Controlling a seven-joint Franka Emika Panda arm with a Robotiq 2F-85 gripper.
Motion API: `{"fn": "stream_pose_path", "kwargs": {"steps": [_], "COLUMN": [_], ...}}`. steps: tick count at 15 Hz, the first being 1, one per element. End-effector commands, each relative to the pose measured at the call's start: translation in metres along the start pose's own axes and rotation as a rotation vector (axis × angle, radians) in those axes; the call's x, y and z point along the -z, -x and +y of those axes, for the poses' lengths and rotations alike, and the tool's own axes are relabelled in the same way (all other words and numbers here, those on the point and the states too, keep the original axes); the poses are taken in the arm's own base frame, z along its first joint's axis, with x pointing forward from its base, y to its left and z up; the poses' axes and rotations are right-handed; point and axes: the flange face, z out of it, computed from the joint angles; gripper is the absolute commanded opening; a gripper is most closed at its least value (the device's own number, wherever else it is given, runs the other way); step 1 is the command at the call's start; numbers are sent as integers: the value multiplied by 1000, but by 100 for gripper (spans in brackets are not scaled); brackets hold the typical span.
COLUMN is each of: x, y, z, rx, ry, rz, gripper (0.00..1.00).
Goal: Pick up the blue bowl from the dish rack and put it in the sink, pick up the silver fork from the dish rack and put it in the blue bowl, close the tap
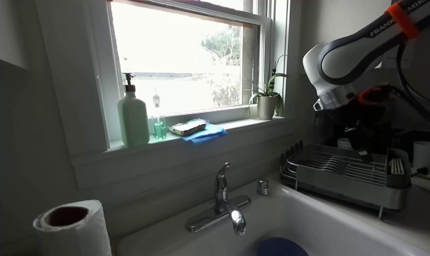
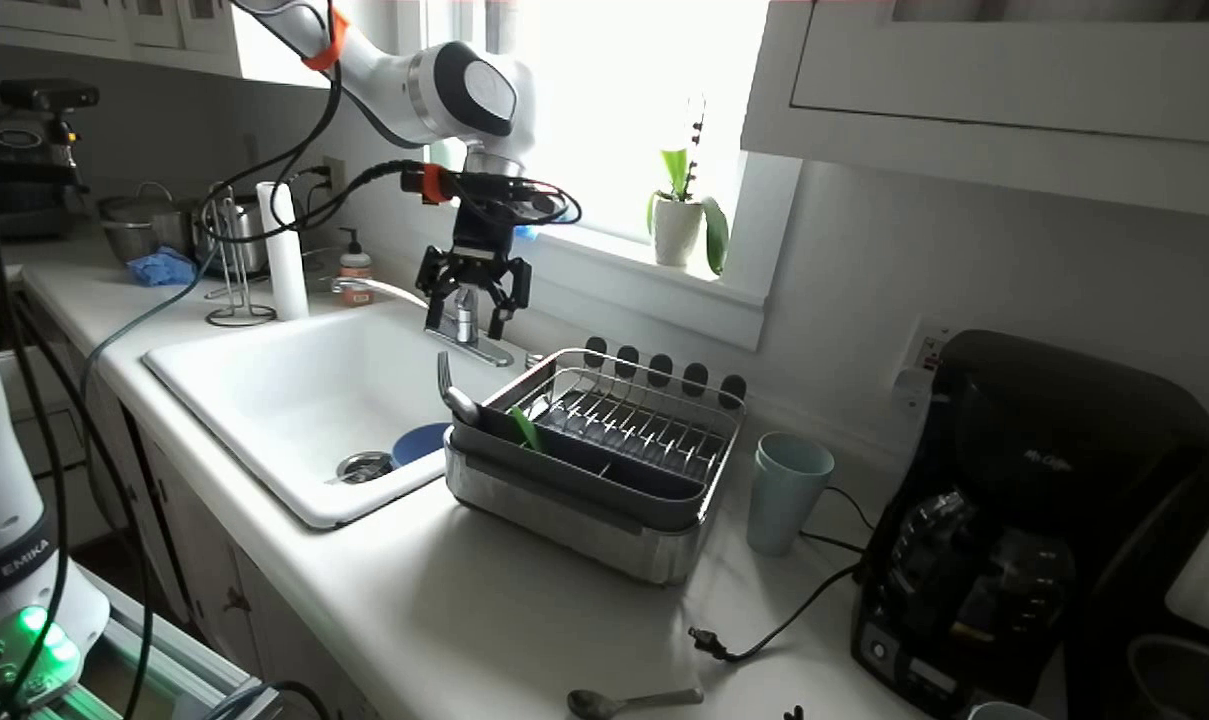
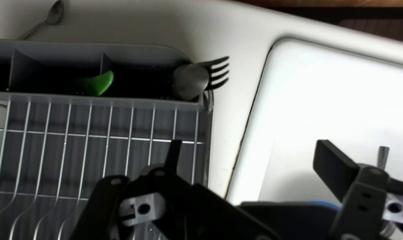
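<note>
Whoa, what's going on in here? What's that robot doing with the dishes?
A robot arm is working at the sink. Right now its gripper hangs in the air, open and holding nothing. The blue bowl is already down in the sink. The fork is in the cutlery holder of the dish rack, prongs up. It probably comes next, because it's meant to go into the bowl.
</note>
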Motion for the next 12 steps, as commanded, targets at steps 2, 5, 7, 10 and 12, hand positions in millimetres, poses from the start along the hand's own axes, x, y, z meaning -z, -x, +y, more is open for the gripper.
{"fn": "stream_pose_path", "kwargs": {"steps": [2, 5, 7, 10, 12], "x": [-12, -18, -22, -29, -34], "y": [31, 43, 49, 59, 61], "z": [-6, 3, 7, 16, 21], "rx": [30, 38, 45, 49, 59], "ry": [-23, 8, 17, 30, 39], "rz": [-24, -23, -30, -42, -52], "gripper": [100, 95, 79, 53, 41]}}
